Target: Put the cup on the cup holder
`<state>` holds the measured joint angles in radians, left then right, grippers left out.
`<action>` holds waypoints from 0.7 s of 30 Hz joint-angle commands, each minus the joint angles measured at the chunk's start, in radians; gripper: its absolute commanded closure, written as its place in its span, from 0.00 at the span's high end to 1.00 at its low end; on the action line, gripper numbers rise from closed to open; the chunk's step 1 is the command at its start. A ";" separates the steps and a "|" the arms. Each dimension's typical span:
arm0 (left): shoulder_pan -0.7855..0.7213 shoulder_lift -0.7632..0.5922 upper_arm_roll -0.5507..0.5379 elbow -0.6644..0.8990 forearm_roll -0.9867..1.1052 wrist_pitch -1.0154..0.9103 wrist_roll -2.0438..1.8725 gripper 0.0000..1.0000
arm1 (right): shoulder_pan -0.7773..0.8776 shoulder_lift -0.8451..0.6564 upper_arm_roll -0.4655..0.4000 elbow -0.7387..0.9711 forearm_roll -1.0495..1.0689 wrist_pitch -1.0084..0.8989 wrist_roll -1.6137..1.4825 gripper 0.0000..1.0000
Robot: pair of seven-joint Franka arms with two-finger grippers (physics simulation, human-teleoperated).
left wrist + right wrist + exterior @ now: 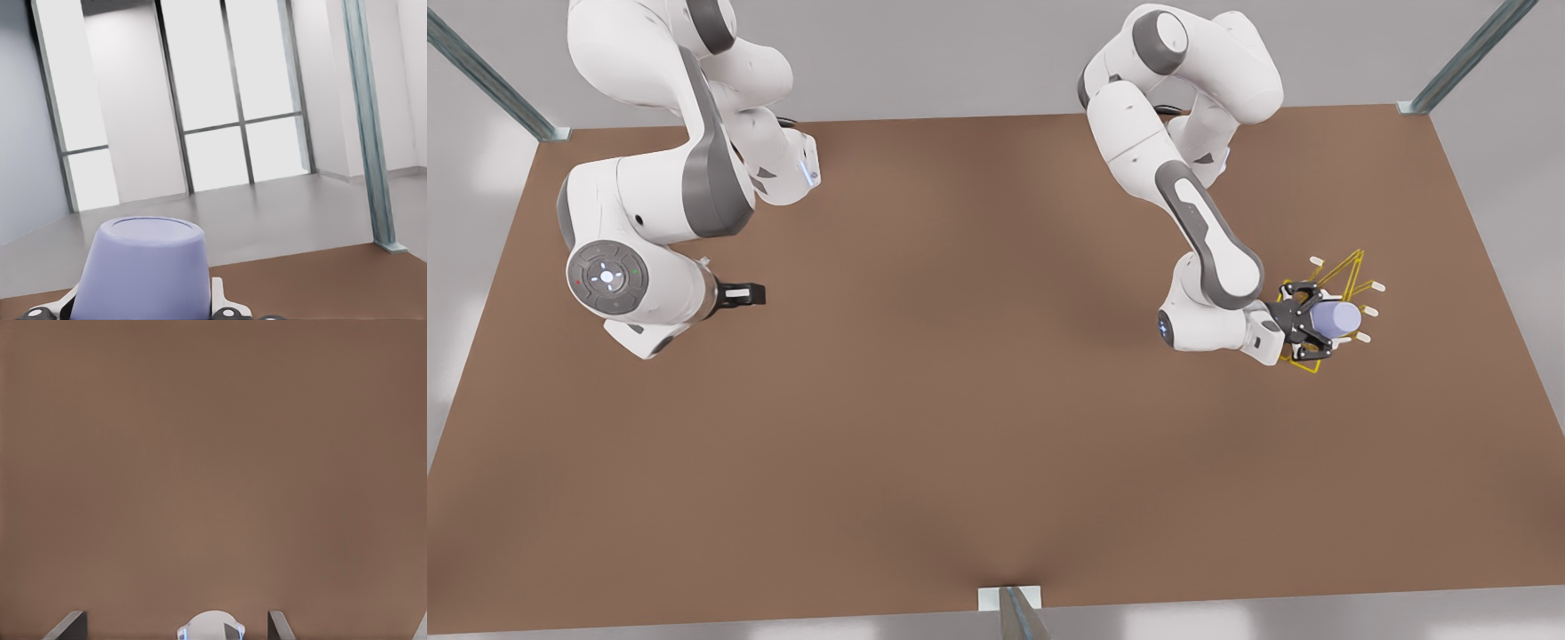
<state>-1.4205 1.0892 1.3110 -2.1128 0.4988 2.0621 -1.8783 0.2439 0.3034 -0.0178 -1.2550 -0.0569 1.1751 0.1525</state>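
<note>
Left claw (1319, 331) pinching the cup (1336, 317) between its dark fingers (1307, 296), near the surface's edge on the front view's right. Cup held upside down, flat bottom pointing up, directly over the cup holder (1343, 276). In the left wrist view, the cup (143, 270) seen from behind, with white pads (218, 300) pressed to both its sides. Cup holder's yellow wire loops behind and under the claw, white-tipped pegs (1375, 286) sticking out beside the cup; cannot tell whether cup and peg touch.

Right claw (752, 293) waiting above the surface (960, 400) near its edge on the front view's left, far from the cup, fingers spread apart, holding nothing.
</note>
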 commanded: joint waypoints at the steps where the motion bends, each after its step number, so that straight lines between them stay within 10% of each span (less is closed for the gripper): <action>1: 0.000 0.000 -0.004 -0.003 0.003 0.020 -0.005 0.69 | 0.000 -0.001 0.001 0.000 0.002 0.001 -0.001 1.00; 21: -0.060 0.003 -0.019 -0.115 -0.002 0.076 -0.420 0.78 | 0.015 0.016 0.001 -0.003 0.002 -0.003 0.001 1.00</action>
<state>-1.4742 1.0928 1.2917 -2.2229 0.4944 2.1288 -2.1009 0.2588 0.3202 -0.0167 -1.2584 -0.0556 1.1761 0.1523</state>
